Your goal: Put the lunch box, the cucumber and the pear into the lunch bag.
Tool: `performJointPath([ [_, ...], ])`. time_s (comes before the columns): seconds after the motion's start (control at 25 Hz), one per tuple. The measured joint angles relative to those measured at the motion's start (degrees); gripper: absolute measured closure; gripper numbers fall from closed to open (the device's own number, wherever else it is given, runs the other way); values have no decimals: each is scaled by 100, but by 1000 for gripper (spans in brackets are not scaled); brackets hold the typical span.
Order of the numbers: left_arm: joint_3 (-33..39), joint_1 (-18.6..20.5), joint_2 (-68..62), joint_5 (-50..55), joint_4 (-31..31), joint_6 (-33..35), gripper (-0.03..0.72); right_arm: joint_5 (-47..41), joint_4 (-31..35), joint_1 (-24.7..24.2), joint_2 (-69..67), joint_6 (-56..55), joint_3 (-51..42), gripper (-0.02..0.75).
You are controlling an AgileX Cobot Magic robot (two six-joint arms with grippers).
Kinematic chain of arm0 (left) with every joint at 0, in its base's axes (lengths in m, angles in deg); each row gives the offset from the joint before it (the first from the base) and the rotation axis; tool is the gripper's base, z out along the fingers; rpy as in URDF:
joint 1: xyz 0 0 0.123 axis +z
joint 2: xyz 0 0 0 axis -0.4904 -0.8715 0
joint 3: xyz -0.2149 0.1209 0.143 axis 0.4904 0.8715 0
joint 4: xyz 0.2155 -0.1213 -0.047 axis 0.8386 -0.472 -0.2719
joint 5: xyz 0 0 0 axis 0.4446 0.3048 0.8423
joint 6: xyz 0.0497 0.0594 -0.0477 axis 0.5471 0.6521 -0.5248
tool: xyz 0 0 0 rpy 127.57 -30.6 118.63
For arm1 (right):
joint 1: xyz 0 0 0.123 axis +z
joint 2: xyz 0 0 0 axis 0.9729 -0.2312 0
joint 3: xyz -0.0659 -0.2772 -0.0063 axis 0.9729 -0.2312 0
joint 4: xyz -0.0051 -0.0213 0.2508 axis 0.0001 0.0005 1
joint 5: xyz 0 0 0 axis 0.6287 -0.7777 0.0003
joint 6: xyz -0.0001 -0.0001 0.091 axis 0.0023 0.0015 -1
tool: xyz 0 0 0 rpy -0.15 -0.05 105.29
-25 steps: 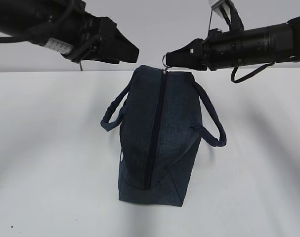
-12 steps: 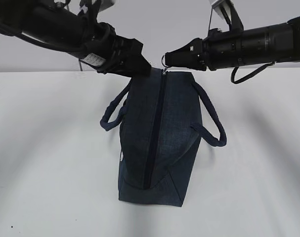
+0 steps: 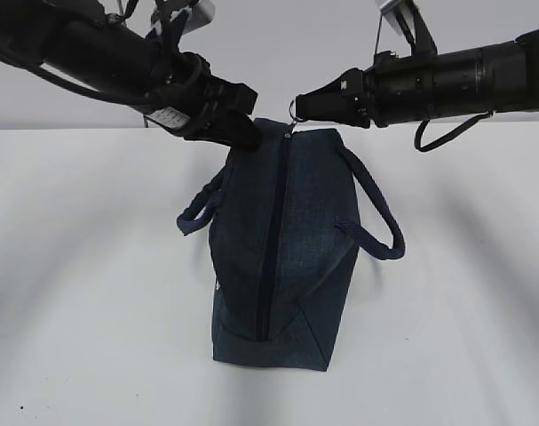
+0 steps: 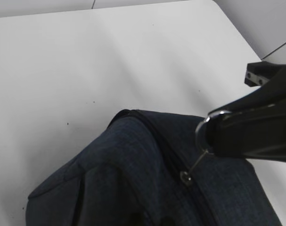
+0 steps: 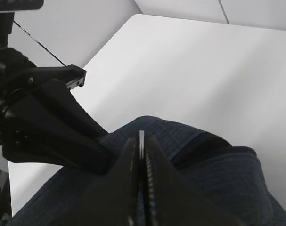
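The dark navy lunch bag stands on the white table with its zip closed along the top. My right gripper is shut on the metal ring pull at the bag's far end; the ring shows edge-on between the pressed jaws. My left gripper pinches the fabric at the bag's far left top corner, its jaws drawn together on the cloth. In the left wrist view my own fingers are hidden; bunched fabric and the right gripper on the ring show. The lunch box, the cucumber and the pear are out of view.
Two loop handles hang off the bag, one on the left and one on the right. The white table spreads around the bag, and its far edge meets a grey wall.
The left arm came in from the upper left to the bag's far top corner and its jaws closed on the fabric, pulling that side slightly outward. The right gripper kept still on the ring.
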Motion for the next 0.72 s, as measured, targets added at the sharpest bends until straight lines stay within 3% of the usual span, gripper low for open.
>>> performJointPath([
  [0.72, 2, 0, 295, 507, 122, 5, 670, -449, -412, -214, -389, -770, 867, 732],
])
